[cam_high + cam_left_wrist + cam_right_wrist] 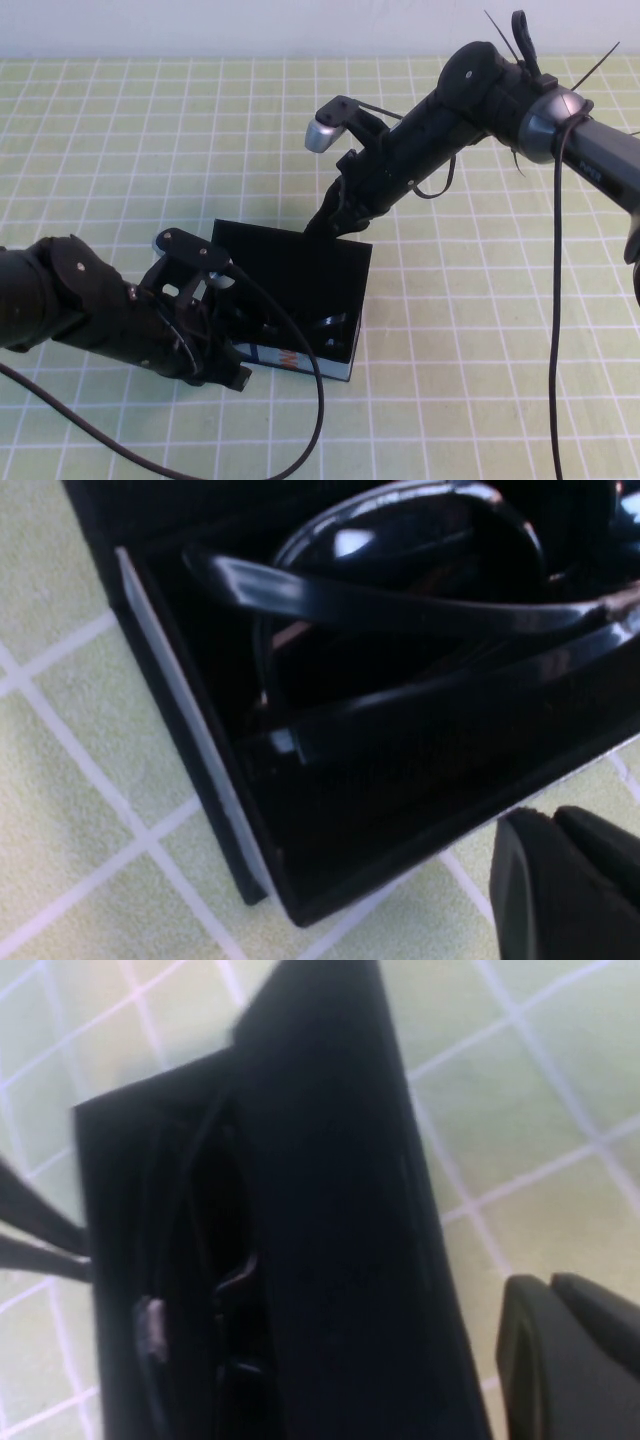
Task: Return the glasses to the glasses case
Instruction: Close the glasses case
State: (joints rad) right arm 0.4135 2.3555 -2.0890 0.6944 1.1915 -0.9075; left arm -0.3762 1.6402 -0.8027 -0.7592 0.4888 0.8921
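Black glasses point(400, 610) inside case point(345, 270) — left claw point(215, 330) beside, right claw point(335, 222) behind.

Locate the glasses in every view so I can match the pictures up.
High view: the glasses lie inside the open glasses case, near its printed front, beside the left tool; the right tool is at the lid's far edge.
Left wrist view: the glasses fill the upper picture, arms folded, inside the case.
Right wrist view: the glasses show dimly in the case's dark interior.
Shared landmark: the case's black lid and walls.
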